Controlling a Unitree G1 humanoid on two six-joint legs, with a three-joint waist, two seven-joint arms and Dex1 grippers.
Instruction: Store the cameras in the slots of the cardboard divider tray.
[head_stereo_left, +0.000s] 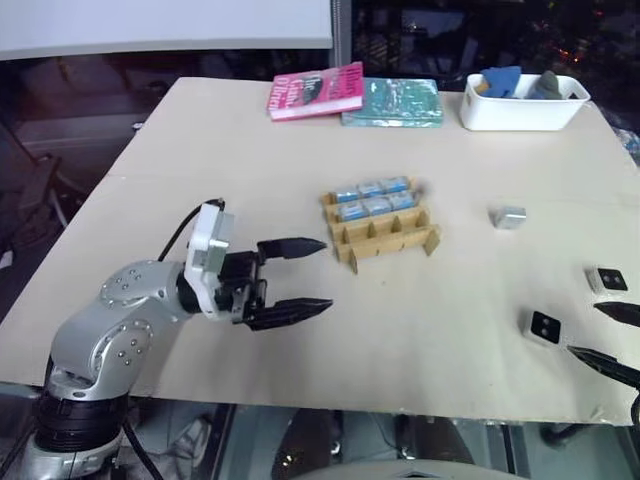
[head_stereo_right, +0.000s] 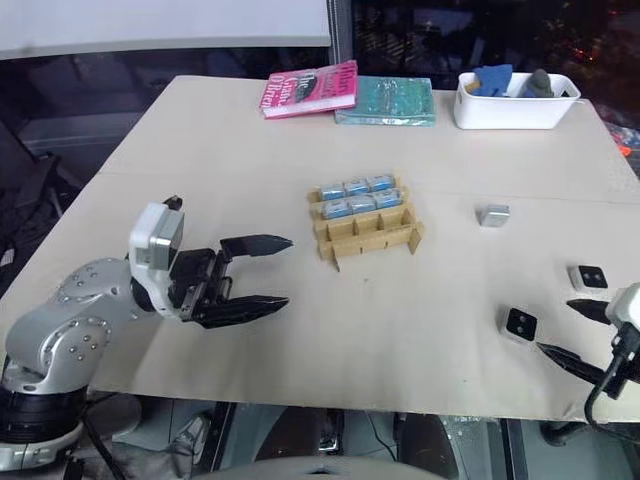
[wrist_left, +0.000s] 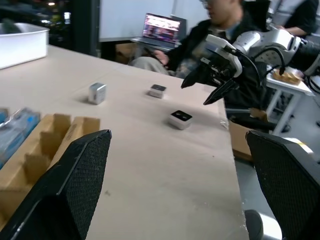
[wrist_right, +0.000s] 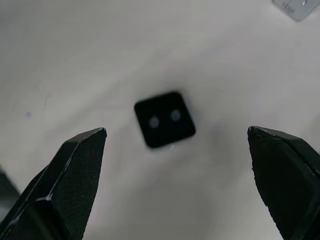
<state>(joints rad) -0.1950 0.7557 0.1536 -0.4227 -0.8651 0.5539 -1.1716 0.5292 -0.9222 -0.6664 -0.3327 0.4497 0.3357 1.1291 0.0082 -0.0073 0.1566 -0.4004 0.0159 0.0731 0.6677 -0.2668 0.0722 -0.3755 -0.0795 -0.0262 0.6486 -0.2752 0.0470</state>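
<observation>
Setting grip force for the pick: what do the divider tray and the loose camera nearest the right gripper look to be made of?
Divider tray: tan cardboard, matte, judging by its thin slotted strips with raw cut edges. Loose camera by the open right gripper: a smooth black face with two small round marks over a pale body, probably plastic or metal; the look leaves that open.

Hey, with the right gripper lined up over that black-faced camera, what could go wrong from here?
1. The black-faced camera lies loose on the table; a nudge from the open right gripper might slide or turn it.
2. The cardboard divider tray looks light, so pressing a camera in could shift it.
</observation>
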